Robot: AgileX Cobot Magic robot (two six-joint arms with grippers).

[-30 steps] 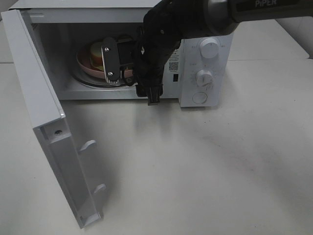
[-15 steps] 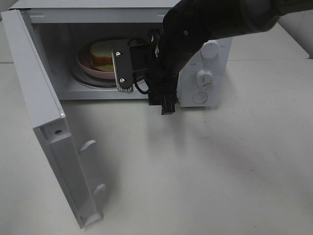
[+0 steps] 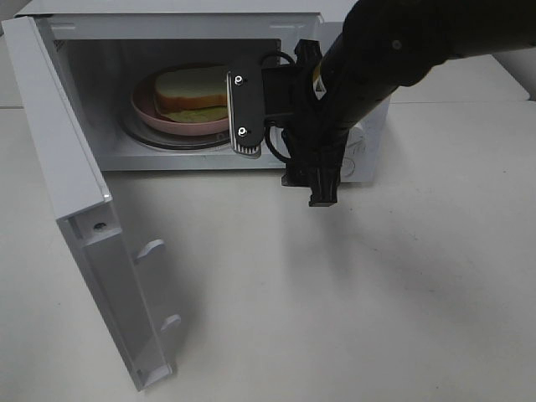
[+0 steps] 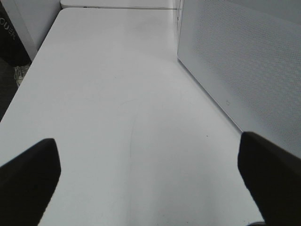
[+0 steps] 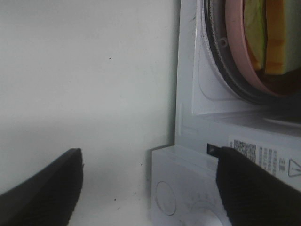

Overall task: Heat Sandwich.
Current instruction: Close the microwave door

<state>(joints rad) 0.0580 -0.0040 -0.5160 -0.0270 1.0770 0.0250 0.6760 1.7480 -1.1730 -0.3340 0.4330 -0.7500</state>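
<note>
Right gripper (image 5: 149, 186) spread empty, sandwich (image 3: 197, 90) white, green-filled

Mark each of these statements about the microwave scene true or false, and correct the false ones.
1. The sandwich lies on the pink plate inside the microwave. True.
2. The microwave's door is closed. False: it stands wide open.
3. The right gripper has its jaws shut on the plate. False: its jaws stand open, hold nothing and are apart from the plate.
4. The left gripper has its jaws open and holds nothing. True.
</note>
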